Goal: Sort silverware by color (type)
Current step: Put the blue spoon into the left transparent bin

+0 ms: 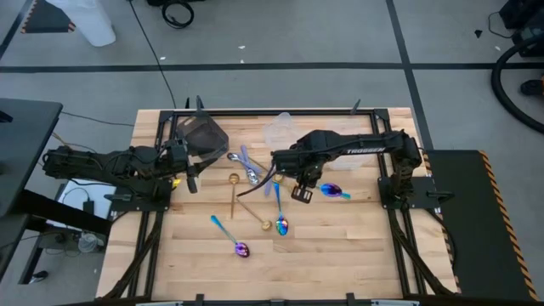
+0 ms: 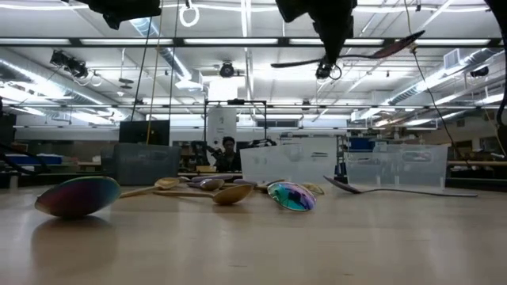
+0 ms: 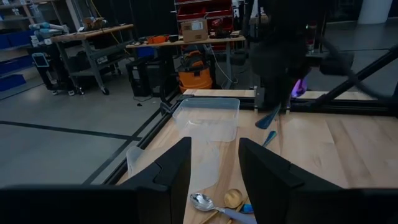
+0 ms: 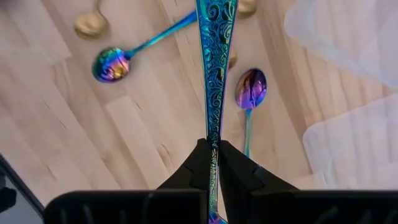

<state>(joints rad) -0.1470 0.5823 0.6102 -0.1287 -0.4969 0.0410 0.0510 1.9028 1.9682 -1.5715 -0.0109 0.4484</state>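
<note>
My right gripper points down over the table's middle, shut on an iridescent spoon with an ornate teal handle. The spoon also shows in the left wrist view. Other iridescent spoons lie flat on the wood: one just right of the gripper, one below it, one nearer the front. Gold spoons and silver spoons lie left of centre. My left gripper waits open and level at the table's left, nothing between its fingers. My right gripper pinches the spoon's handle between its two fingertips. The fingers come from above, pointing down. The spoon is lifted clear of the table, and its handle juts out sideways toward the table's left.
A dark tub stands at the far left beside my left gripper. Clear tubs stand at the far middle and also show in the left wrist view. Bare wood lies along the near edge and the right side.
</note>
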